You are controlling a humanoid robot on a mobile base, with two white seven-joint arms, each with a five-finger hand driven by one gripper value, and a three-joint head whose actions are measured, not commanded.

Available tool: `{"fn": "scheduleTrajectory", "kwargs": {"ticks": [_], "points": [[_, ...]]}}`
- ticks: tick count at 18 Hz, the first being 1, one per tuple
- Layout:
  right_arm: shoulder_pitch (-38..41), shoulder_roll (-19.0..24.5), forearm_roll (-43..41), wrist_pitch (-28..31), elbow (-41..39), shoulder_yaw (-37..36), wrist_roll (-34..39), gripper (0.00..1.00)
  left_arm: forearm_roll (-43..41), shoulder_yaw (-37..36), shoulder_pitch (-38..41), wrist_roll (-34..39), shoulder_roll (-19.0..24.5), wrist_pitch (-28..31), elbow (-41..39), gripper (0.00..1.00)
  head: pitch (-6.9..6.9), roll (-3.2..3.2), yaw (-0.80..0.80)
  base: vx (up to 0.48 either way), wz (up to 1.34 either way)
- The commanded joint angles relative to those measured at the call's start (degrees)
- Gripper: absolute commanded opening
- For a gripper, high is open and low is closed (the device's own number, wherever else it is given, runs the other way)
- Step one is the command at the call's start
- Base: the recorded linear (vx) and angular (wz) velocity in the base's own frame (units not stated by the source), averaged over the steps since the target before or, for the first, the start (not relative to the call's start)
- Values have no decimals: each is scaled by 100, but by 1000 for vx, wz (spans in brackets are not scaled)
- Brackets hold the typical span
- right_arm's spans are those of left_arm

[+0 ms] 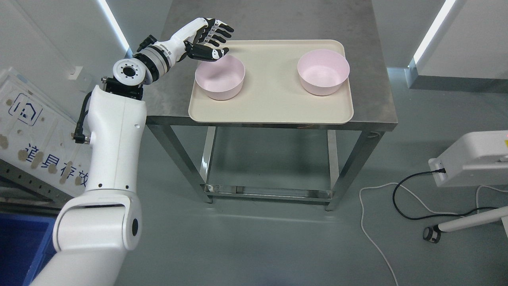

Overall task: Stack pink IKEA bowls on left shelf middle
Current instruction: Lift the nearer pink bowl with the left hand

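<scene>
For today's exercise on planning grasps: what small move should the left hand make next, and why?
Probably lower the left hand onto the near bowl and close on its rim: the fingers are open and hold nothing, just above its far-left edge, and both bowls sit apart on the tray.

Two bowls pale pink: one at 9 o'clock on tray (219, 77), one at 3 o'clock (323, 72), inside lighter, near white. Tray (274, 107) cream, plain. Desk (373, 91) brushed grey steel, no pattern. Left hand (208, 39) white with black finger segments; arm (113, 147) glossy white, black cable. Floor (258, 246) grey-green. Bin at 8 o'clock (20, 246) deep blue. White panel (31, 131) with blue characters, brown smudges.
</scene>
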Motion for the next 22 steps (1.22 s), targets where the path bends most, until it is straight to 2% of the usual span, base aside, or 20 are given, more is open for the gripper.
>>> {"fn": "scheduleTrajectory", "kwargs": {"ticks": [1, 4, 8, 10, 12, 16, 19, 22], "points": [[0, -100, 0, -4, 0, 0, 8, 100, 57, -486, 264, -302, 727, 27, -539, 51, 0, 0, 0, 0, 0], [0, -100, 0, -4, 0, 0, 8, 100, 5, -600, 387, -365, 709, 36, -496, 50, 0, 0, 0, 0, 0], [0, -100, 0, -4, 0, 0, 8, 100, -75, -1074, 353, -102, 700, 19, -162, 44, 0, 0, 0, 0, 0], [0, -100, 0, -4, 0, 0, 8, 100, -276, -1154, 344, -75, 613, -8, -109, 36, 0, 0, 0, 0, 0], [0, -100, 0, -4, 0, 0, 0, 100, -426, -1154, 344, -58, 499, -69, -109, 23, 0, 0, 0, 0, 0], [0, -100, 0, -4, 0, 0, 8, 100, -856, -1137, 344, 74, 314, -543, -74, 2, 0, 0, 0, 0, 0], [0, -100, 0, -4, 0, 0, 8, 100, -945, -1005, 335, 136, 156, -650, -65, 1, 0, 0, 0, -1, 36], [0, -100, 0, -4, 0, 0, 0, 100, -875, -462, 72, 75, -46, -562, -65, 1, 0, 0, 0, -2, 35]]}}
